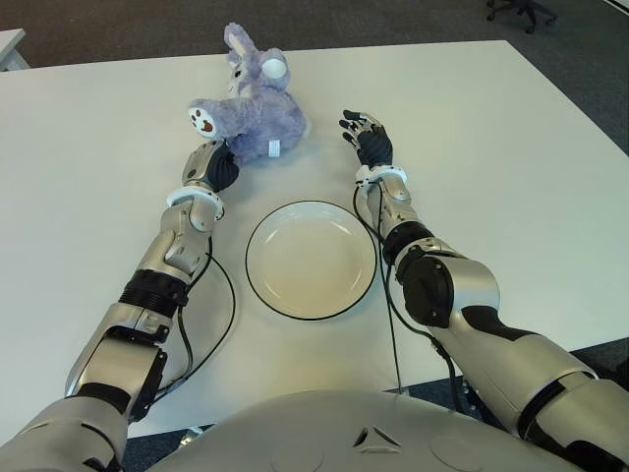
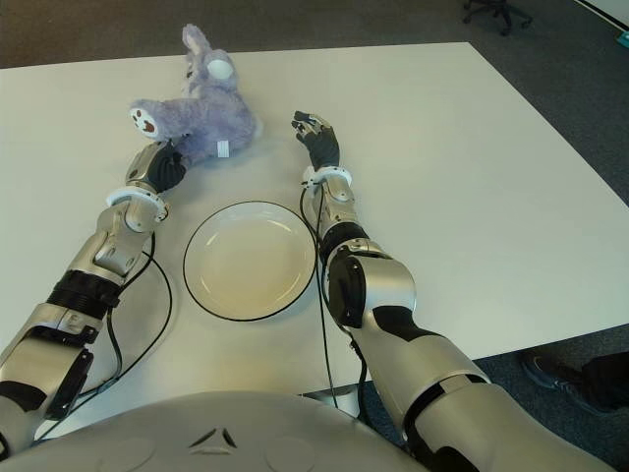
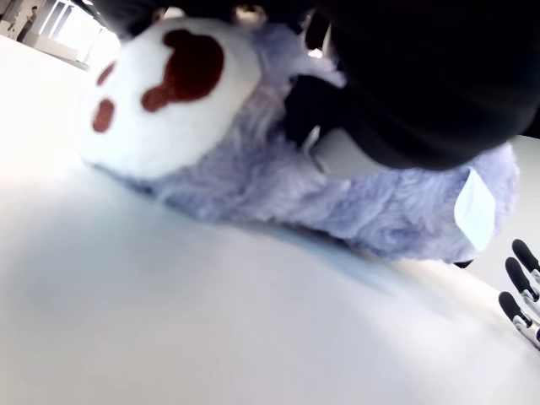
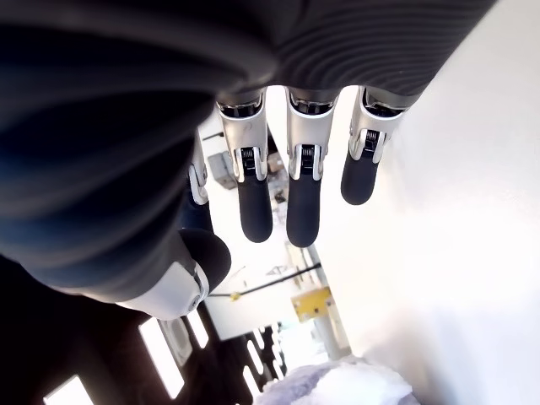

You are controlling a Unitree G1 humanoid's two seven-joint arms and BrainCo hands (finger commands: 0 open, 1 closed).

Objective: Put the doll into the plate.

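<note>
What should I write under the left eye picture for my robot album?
Left hand against the purple doll, right hand open beside it, empty plate waiting.

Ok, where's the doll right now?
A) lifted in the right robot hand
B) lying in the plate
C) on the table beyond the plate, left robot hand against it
C: the doll lies on the table beyond the empty plate, the left robot hand against it; the right robot hand is open beside it.

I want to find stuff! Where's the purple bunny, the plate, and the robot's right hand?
Purple bunny (image 1: 257,110), left eye view, on its fluffy body.
Plate (image 1: 263,282), left eye view, on its dark rim.
Right hand (image 1: 370,141), left eye view, on the middle of the open hand.
</note>
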